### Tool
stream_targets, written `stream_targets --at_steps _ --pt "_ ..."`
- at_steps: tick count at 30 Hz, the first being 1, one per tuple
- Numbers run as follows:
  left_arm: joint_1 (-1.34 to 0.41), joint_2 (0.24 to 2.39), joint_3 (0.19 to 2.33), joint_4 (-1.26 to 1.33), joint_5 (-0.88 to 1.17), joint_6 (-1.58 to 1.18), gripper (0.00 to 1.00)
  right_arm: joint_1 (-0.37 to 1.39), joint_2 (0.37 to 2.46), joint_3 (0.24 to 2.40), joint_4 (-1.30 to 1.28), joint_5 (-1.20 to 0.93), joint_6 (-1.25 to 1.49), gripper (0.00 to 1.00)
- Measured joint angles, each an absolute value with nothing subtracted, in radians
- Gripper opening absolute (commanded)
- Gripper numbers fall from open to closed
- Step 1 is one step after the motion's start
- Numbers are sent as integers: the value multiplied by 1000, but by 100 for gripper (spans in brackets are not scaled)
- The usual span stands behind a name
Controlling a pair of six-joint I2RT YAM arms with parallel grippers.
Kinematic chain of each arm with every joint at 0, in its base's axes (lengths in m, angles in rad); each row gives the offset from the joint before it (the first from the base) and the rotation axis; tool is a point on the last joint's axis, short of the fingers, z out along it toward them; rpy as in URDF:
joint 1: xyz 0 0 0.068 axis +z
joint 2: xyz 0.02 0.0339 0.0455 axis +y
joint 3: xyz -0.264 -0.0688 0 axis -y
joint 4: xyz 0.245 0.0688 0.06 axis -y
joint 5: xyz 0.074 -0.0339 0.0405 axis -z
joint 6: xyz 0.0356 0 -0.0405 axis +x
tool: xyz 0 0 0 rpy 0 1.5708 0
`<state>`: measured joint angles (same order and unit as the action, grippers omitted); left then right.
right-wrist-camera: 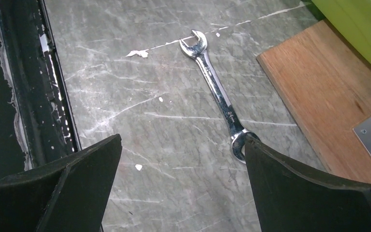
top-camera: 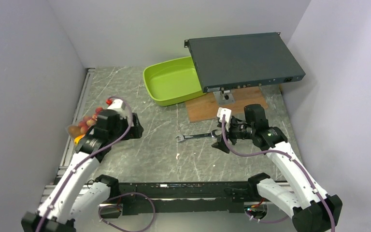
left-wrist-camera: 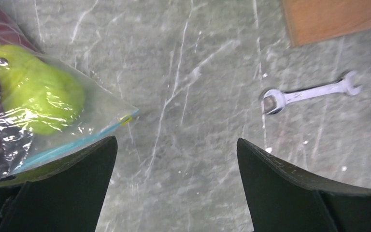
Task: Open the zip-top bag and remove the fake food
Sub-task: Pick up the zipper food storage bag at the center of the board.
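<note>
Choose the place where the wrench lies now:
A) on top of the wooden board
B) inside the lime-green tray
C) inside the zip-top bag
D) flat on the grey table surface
D: the wrench lies flat on the grey table, clear of the wooden board and the lime-green tray, as the top view shows.

Arms (top-camera: 72,179) white with black joints (top-camera: 265,135) and purple cables (top-camera: 244,154); left hand (left-wrist-camera: 176,141) and right hand (right-wrist-camera: 183,137) bear broad black fingers (left-wrist-camera: 280,193)
</note>
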<state>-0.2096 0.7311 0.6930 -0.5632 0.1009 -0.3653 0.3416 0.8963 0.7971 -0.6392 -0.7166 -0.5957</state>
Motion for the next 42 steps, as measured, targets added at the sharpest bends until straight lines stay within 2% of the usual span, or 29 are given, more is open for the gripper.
stream_targets --at_steps 4,7,13,16,25,27,33,40,42 --pt "-451 892 801 -661 -150 -417 99 340 895 794 -646 -716 -622 100" --pt "-569 1044 890 -717 -326 -504 99 339 896 793 -647 -715 -632 100" --pt "-593 1267 962 -829 -592 -733 99 329 897 788 -647 -707 -641 100" --pt "-578 1312 980 -857 -684 -749 91 323 897 788 -649 -705 -646 100" --pt "-582 1376 977 -768 -560 -267 89 321 920 788 -650 -704 -653 100" --pt "-594 1420 977 -772 -551 -177 83 321 926 788 -651 -704 -655 100" --pt "-614 1511 907 -719 -560 84 82 321 932 788 -654 -696 -660 100" --pt "-615 1651 898 -649 -715 183 64 321 932 788 -661 -691 -667 100" --pt "-615 1685 898 -636 -760 190 55 322 931 788 -667 -691 -671 100"
